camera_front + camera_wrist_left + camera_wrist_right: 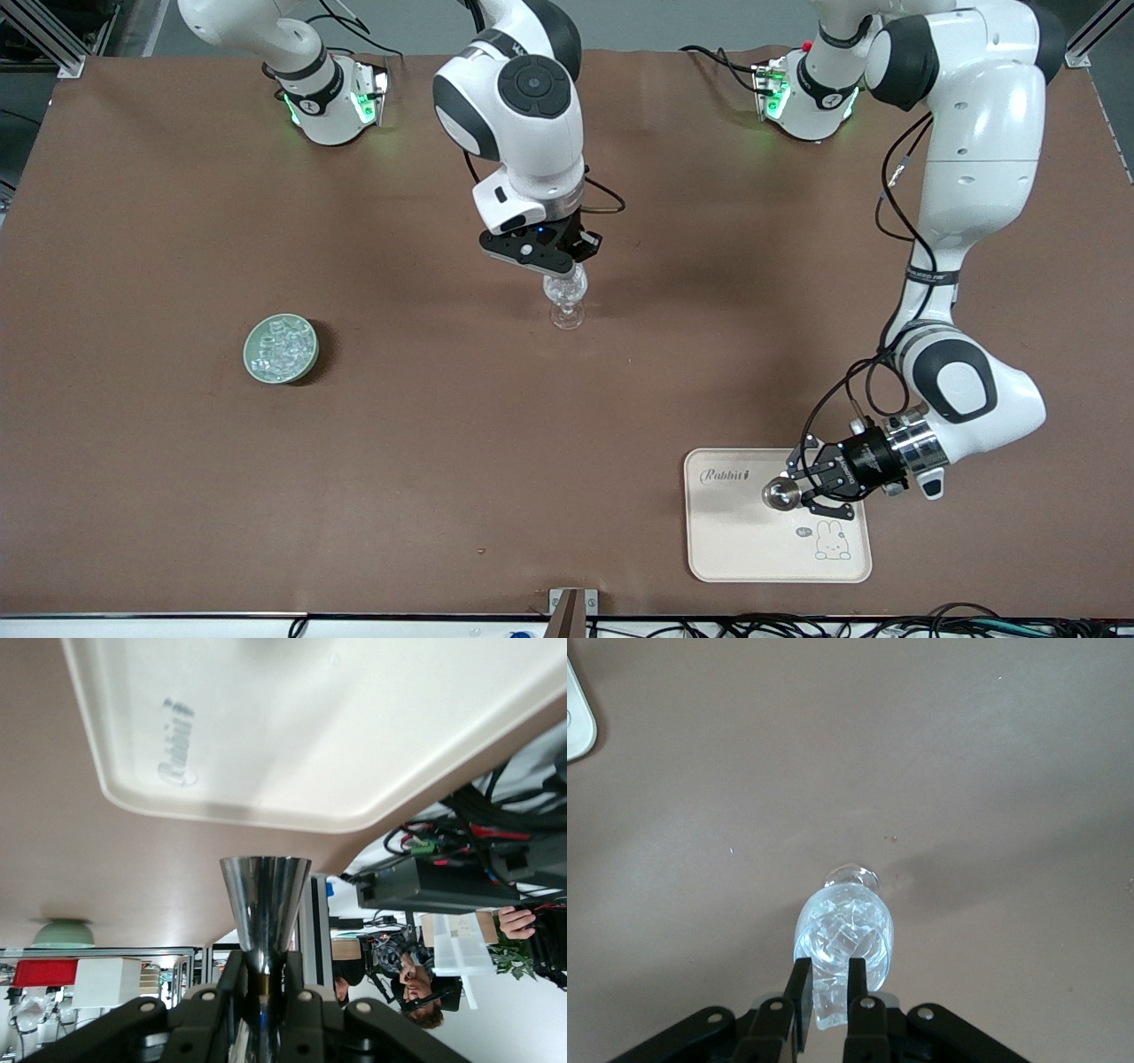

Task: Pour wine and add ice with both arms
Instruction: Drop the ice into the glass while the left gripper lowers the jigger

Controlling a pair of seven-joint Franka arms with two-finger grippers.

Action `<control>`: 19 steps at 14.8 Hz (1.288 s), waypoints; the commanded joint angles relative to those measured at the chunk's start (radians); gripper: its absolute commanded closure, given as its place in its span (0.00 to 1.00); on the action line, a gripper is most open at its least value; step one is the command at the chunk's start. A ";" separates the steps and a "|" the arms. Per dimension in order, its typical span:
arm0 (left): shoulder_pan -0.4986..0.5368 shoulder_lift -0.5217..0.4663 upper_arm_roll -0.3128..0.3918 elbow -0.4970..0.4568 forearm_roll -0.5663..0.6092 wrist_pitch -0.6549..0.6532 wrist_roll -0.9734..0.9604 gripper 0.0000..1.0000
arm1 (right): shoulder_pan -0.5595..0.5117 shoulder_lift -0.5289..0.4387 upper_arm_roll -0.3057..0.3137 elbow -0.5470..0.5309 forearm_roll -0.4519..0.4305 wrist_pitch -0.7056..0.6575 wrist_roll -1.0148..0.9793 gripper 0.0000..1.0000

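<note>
A clear goblet stands upright mid-table with ice cubes in its bowl. My right gripper is just over its rim, shut on one clear ice cube between its fingers. More ice lies in the pale green dish toward the right arm's end. My left gripper is shut on the stem of a shiny metal cup, held on its side low over the cream tray. The cup's cone points away from the fingers. No wine is visible.
The cream tray, printed "Rabbit", lies near the front edge at the left arm's end; its corner shows in the right wrist view. The green dish also shows in the left wrist view. Brown table mat between dish and tray.
</note>
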 commanded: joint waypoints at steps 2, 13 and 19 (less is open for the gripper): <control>-0.018 0.071 0.011 0.057 -0.064 0.079 0.020 0.98 | 0.019 0.041 -0.012 0.011 0.009 -0.004 0.016 0.96; -0.018 0.146 0.005 0.065 -0.254 0.140 0.032 0.85 | 0.030 0.053 -0.012 0.012 0.007 -0.004 0.005 0.93; 0.013 0.103 0.012 0.028 -0.240 0.118 0.029 0.00 | 0.026 0.065 -0.010 0.014 0.009 -0.004 0.000 0.80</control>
